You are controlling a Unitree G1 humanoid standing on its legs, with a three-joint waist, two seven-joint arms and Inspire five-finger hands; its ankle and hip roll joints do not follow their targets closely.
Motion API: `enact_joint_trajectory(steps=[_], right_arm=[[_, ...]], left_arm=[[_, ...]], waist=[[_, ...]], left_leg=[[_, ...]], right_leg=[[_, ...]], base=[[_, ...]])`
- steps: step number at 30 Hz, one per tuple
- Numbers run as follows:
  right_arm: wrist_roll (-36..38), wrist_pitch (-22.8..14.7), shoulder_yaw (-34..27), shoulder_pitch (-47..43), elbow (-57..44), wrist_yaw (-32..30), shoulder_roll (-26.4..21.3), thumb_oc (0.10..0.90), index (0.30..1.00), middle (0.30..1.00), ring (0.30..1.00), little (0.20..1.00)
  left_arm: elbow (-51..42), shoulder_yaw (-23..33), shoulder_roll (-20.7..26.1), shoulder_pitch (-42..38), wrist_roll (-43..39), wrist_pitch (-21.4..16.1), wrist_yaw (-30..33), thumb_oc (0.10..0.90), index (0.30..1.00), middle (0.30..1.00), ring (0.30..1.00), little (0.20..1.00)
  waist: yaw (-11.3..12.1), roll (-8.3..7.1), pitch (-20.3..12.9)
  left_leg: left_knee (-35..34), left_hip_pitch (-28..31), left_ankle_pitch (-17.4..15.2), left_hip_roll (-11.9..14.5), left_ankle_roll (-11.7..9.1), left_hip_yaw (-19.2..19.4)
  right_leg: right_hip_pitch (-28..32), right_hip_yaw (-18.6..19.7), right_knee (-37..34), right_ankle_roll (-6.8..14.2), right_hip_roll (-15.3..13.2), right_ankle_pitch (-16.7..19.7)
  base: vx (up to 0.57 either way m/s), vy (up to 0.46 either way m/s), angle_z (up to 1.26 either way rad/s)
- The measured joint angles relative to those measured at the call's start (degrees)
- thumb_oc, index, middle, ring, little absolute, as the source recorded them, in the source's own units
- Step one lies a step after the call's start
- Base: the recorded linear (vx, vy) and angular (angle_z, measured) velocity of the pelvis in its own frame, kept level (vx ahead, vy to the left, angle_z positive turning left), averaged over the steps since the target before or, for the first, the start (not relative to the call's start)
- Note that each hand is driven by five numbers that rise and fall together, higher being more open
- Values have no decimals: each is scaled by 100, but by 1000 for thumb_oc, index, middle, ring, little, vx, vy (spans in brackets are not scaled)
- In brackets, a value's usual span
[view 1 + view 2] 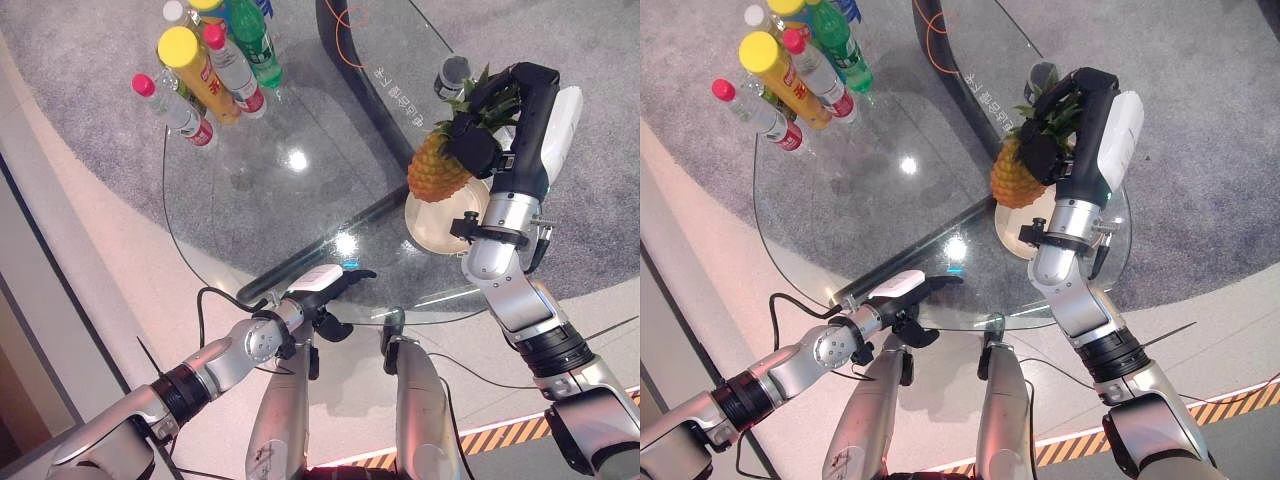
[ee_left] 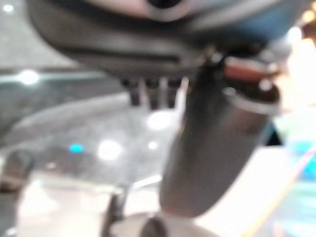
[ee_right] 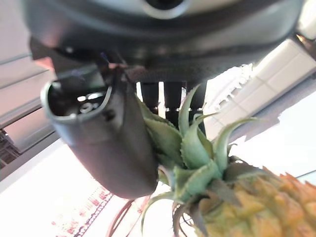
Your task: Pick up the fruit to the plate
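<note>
Glass table (image 1: 250, 190), right of frame: right hand (image 1: 478, 135) curls round the leafy crown of the pineapple (image 1: 437, 168), hanging it just above the plate (image 1: 432, 228) for lowering, while left hand (image 1: 325, 283) idles straight-fingered at the near rim.

One pineapple (image 1: 437, 168), one plate (image 1: 432, 228), one glass table (image 1: 260, 200) — five or so bottles (image 1: 205, 70).

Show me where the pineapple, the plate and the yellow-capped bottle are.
pineapple (image 1: 436, 172): left eye view, on its yellow body.
plate (image 1: 432, 232): left eye view, on its bare rim below the fruit.
yellow-capped bottle (image 1: 180, 45): left eye view, on its cap.
</note>
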Motion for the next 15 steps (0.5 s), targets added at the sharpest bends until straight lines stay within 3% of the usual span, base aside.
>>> enact_joint_trajectory(steps=[15], right_arm=[[-244, 148, 38, 0, 403, -328, -48, 100, 300, 300, 300, 200]], left_arm=[[-16, 1, 36, 86, -10, 0, 231, 800, 900, 900, 900, 900]], waist=[[45, 11, 5]], left_leg=[[17, -403, 41, 3, 15, 2]], right_leg=[[-471, 4, 151, -3, -8, -17]], base=[[-10, -12, 0]])
